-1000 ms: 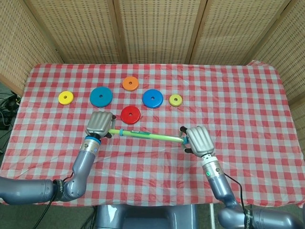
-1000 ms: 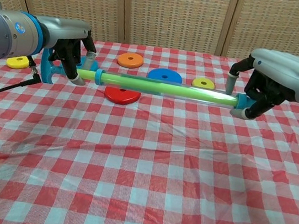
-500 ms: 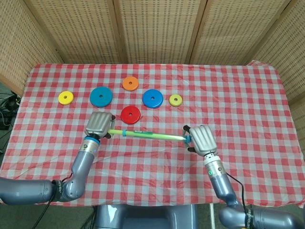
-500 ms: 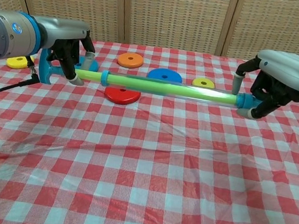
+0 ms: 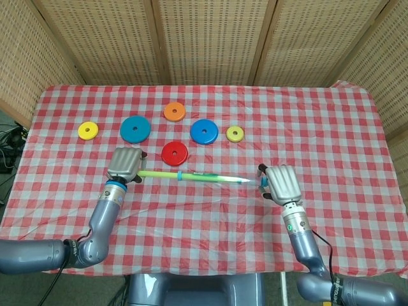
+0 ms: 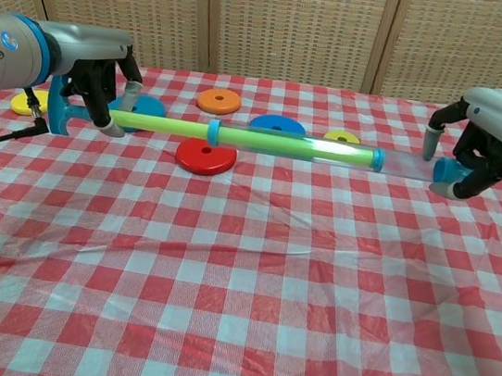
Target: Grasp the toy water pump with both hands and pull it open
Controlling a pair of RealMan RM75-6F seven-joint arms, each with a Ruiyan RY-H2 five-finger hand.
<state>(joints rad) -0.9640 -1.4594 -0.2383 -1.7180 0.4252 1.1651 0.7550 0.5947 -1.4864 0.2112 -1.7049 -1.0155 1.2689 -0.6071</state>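
Observation:
The toy water pump is a long green rod inside a clear tube with blue fittings, held level above the checked cloth. My left hand grips its blue T-handle at the left end. My right hand grips the blue cap at the clear tube's right end. The green plunger's blue tip sits well short of that cap, so the pump is drawn out. In the head view the pump spans between the left hand and the right hand.
Flat discs lie behind the pump: a red disc, two blue discs, an orange disc and two yellow discs. Wicker panels stand along the table's far side.
Both hands have moved apart, left one leftward and right one rightward. The pump has lengthened: the green rod has slid out of the clear tube and the plunger tip now sits away from the right cap.

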